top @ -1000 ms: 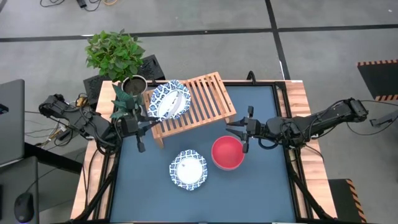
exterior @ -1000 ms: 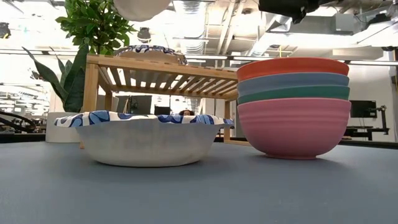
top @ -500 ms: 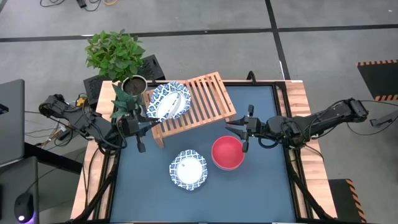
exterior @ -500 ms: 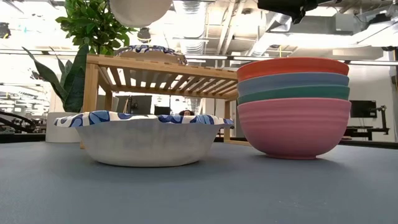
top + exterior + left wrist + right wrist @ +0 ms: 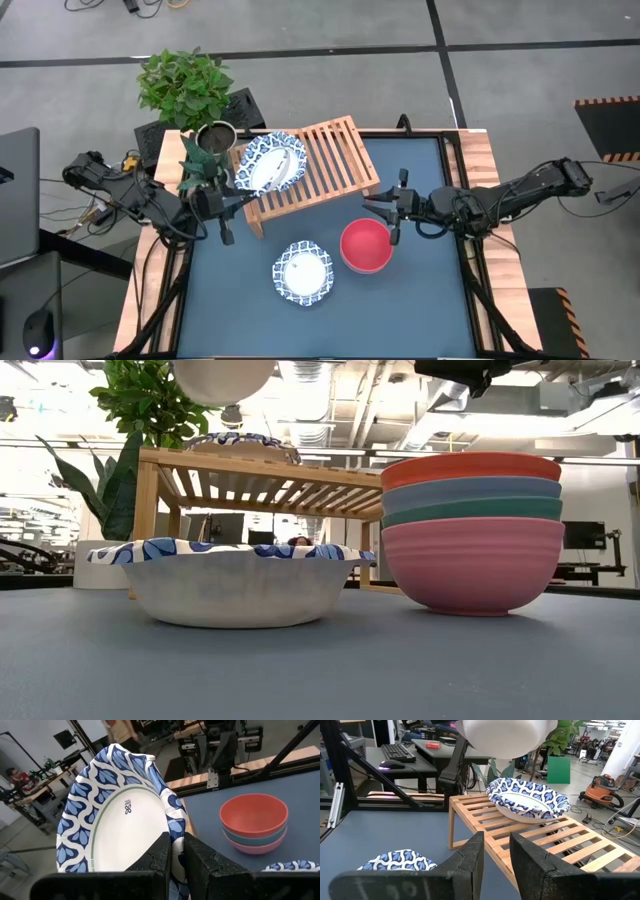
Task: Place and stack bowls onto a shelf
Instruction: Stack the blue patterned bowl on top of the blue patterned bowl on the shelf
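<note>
My left gripper (image 5: 243, 192) is shut on a white bowl with a blue patterned rim (image 5: 272, 160). It holds the bowl in the air over the left end of the light-wood slatted shelf (image 5: 330, 160). A like bowl (image 5: 527, 800) rests on the slats below it. In the low view the held bowl's white underside (image 5: 222, 375) hangs above that bowl (image 5: 240, 442). A third patterned bowl (image 5: 303, 271) sits on the blue mat. Beside it stands a stack of pink, teal, blue and red bowls (image 5: 470, 530). My right gripper (image 5: 391, 218) is open and hovers at the far right edge of the stack. My left gripper pinches the held bowl's rim (image 5: 175, 832) between its two fingers, one inside the bowl and one outside. The fingers come level from the table's left side. The bowl is lifted clear and tilted steeply, its inside facing the gripper.
Potted plants (image 5: 185, 85) and a pot (image 5: 215, 135) stand at the table's far left corner, close to the shelf and my left arm. The right half of the shelf (image 5: 560, 845) is bare slats. Wooden rails (image 5: 480, 150) border the mat.
My left gripper has lowered the held bowl a little toward the bowl on the shelf, shifting it slightly toward the table's left. It has stayed shut on the rim. My right arm has kept still.
</note>
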### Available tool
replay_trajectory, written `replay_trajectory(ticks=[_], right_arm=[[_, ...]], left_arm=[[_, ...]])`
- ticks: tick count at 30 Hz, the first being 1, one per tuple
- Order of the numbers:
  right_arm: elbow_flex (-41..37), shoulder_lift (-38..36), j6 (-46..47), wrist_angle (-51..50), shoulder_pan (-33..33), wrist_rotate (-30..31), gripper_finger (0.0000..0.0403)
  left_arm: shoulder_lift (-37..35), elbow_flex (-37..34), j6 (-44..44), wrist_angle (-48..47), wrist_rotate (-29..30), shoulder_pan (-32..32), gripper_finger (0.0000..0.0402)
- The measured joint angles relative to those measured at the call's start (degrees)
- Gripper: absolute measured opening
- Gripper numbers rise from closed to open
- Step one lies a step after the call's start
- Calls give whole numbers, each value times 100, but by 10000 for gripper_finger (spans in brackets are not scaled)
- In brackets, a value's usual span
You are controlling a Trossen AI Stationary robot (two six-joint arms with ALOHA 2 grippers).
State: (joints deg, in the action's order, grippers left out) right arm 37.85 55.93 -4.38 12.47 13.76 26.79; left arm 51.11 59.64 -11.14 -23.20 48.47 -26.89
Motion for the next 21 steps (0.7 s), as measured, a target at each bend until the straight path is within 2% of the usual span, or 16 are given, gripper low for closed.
replay_trajectory(ticks=[10, 15, 21], right_arm=[[0, 0, -16, -1, 0, 0, 118], [0, 0, -15, -2, 0, 0, 118], [0, 1, -15, -2, -2, 0, 118]], left_arm=[[0, 0, 50, -106, 22, 18, 25], [0, 0, 263, -448, 1, 282, 25], [7, 0, 364, -585, -491, 750, 25]])
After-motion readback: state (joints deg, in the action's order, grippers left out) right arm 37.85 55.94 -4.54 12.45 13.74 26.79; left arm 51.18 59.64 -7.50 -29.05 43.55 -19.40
